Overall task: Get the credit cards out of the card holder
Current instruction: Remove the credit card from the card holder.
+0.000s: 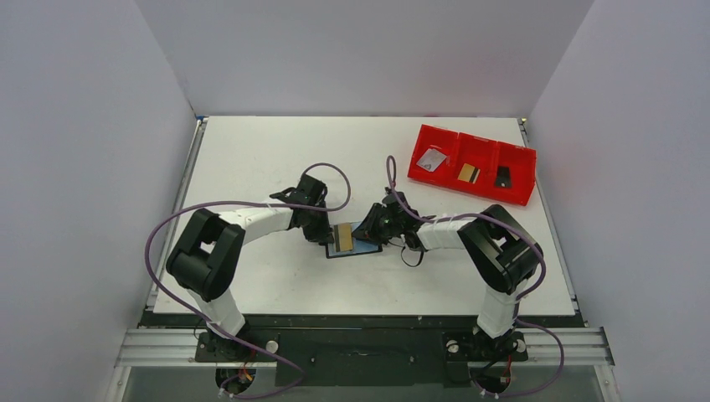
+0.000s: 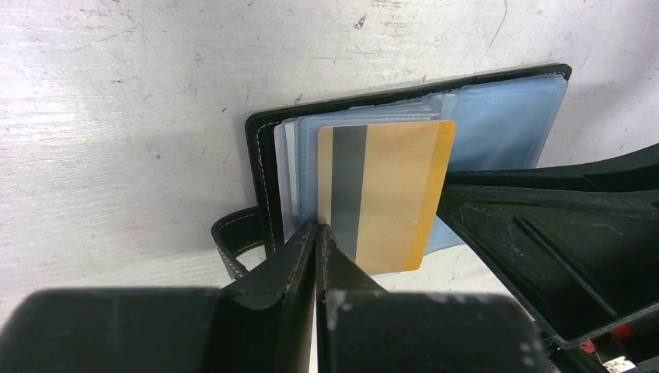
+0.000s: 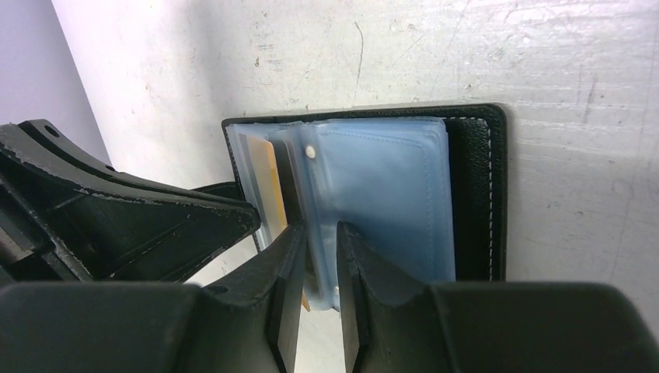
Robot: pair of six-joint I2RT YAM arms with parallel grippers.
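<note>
The card holder [image 1: 362, 246] lies open on the table between the two arms, its black edge [image 2: 260, 171] and bluish plastic sleeves [image 3: 388, 194] showing. A gold credit card [image 2: 388, 194] with a grey stripe sticks partly out of a sleeve on the left side. My left gripper [image 2: 319, 229] is shut, its tips against the near edge of that card and sleeve. My right gripper [image 3: 319, 233] stands slightly open, one finger on each side of a sleeve's near edge. Three more credit cards, silver [image 1: 432, 160], gold [image 1: 469, 173] and black [image 1: 502, 177], lie in the red tray.
The red three-compartment tray [image 1: 469, 188] sits at the back right of the white table. Both grippers [image 1: 326, 234] [image 1: 375, 230] crowd the holder from either side, fingers close together. The holder's strap loop [image 2: 233, 245] lies beside the left fingers.
</note>
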